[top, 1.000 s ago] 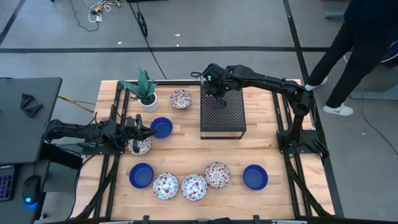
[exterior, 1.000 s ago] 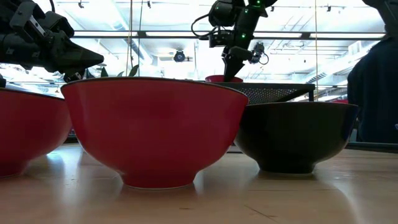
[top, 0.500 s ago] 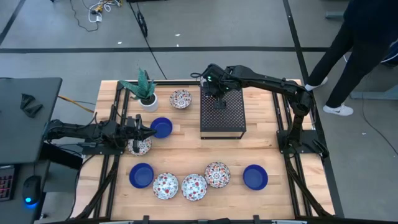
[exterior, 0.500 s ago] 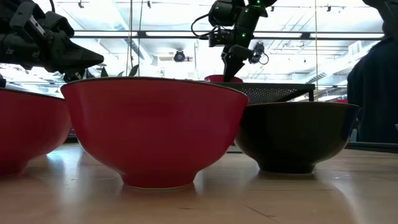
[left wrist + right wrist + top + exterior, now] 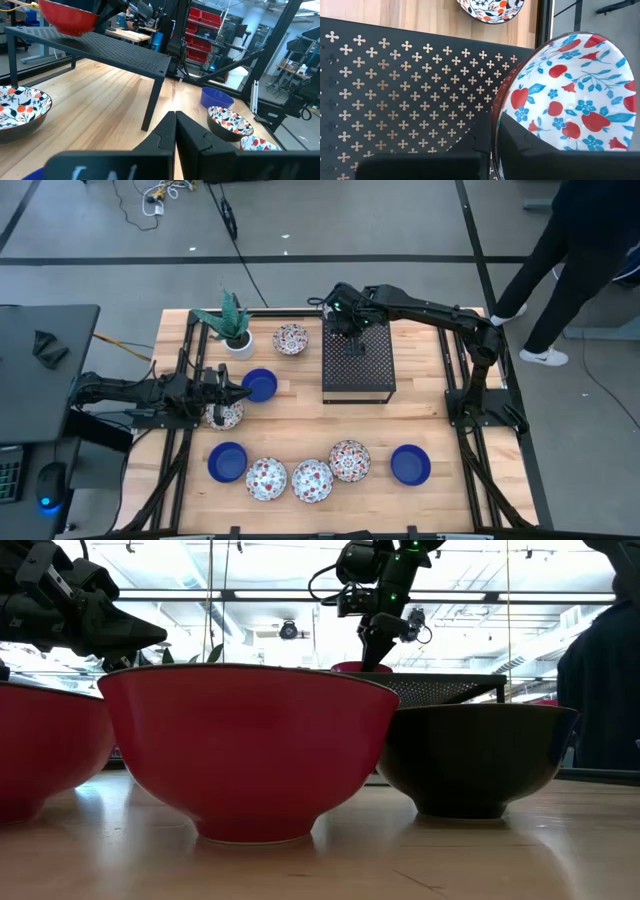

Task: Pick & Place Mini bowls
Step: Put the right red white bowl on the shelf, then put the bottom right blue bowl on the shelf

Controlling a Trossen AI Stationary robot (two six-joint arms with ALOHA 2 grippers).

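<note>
The round white bowl with red-and-blue floral pattern [image 5: 570, 95] hangs nearly upright, its patterned inside facing up, its rim running between the right gripper's [image 5: 492, 131] two dark fingers, which pinch that rim from both sides. In the high view this right gripper [image 5: 345, 320] is over the far left corner of the black perforated metal stand [image 5: 357, 361]; the low view shows the bowl's red outside [image 5: 362, 667] just above the stand's top, under the gripper [image 5: 372, 645]. The bowl lies ahead of and beside the fingers, with only the rim between them. The left gripper [image 5: 240, 391] waits well above the wooden table [image 5: 420, 420], its fingers [image 5: 192, 135] pressed together with nothing between them, beside a solid cobalt blue bowl [image 5: 260, 384] and over a floral bowl [image 5: 224, 415]. Five more bowls curve along the near edge, from a blue one [image 5: 227, 462] to another blue one [image 5: 410, 464]; one floral bowl [image 5: 291, 338] sits by the white pot with a green plant [image 5: 236, 330].
</note>
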